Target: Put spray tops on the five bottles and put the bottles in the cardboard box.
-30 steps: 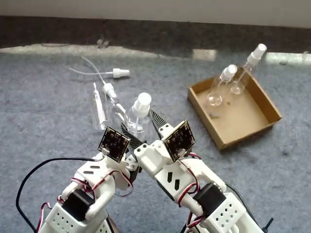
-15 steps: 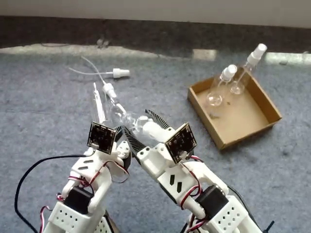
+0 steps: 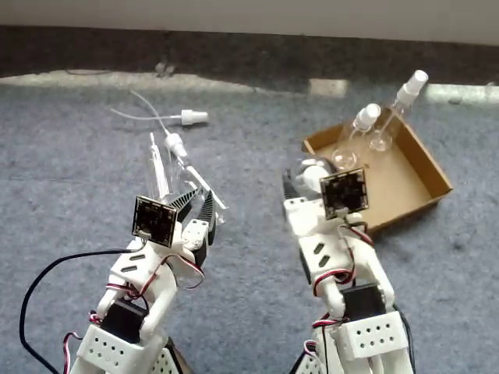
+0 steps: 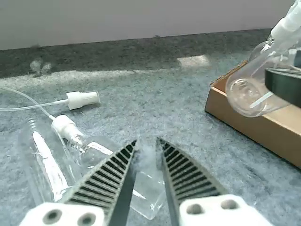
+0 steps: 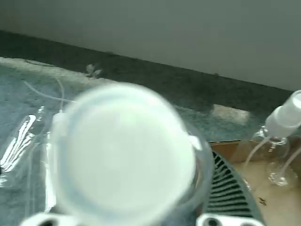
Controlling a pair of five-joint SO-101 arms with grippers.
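- The left arm's black ridged claw [image 4: 146,141] hovers low over the grey carpeted table [image 3: 249,265]. Its jaws are parted by a narrow gap and hold nothing.
- Under that claw lies a clear plastic bottle with a white spray top at its neck [image 4: 94,148]. I cannot tell whether that top is seated fully. At this opening the jaws look too close to straddle the round body, so coming down could shove it and set it rolling.
- Just beside it lies a slender clear bottle with a bare threaded neck [image 3: 158,171]. A nudge to either bottle could disturb the other.
- The right arm's claw [image 3: 302,181] is clamped on a clear round bottle with a white spray cap [image 3: 312,167], held off the table at the left corner of the box.
- Its smooth curved wall gives little purchase, so it may twist or slip out if it clips the cardboard edge.
- The shallow brown cardboard box [image 3: 403,209] holds two capped clear bottles [image 3: 357,128], leaning toward its far side. They stand near where the carried bottle would enter, so a low or hasty entry could topple them.
- Farthest off, well apart from both claws, lies a loose white spray top with a long thin tube [image 3: 193,117]. That trailing tube could snag on pickup.
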